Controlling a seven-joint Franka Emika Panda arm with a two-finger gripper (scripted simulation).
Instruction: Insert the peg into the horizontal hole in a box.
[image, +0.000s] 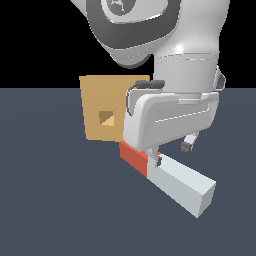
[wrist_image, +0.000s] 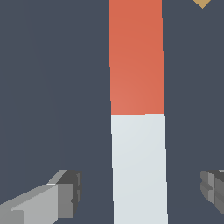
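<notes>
Dark slate-blue floor (image: 60, 210) fills the lower part of the exterior view under a black background, and the Franka arm's pale wrist and hand (image: 170, 120) reach down over it from above, the hand housing tilted slightly. Its pincer (image: 172, 154) points downward with the fingers spread apart; in the wrist view one finger (wrist_image: 65, 194) shows on each side with bare floor between each pad and the peg, so nothing is clamped. Directly beneath the pincer lies the peg (image: 172, 177), flat on the floor, running lengthwise through the gap between the fingers without touching either. Its short red end (wrist_image: 136, 57) extends away from the pincer toward the box, while the longer pale grey-white part (wrist_image: 140, 170) sits between the fingers. Beyond the pincer stands the tan box (image: 102, 112), upright on the floor, its small square hole (image: 106, 118) facing the camera, near the peg's red end.
</notes>
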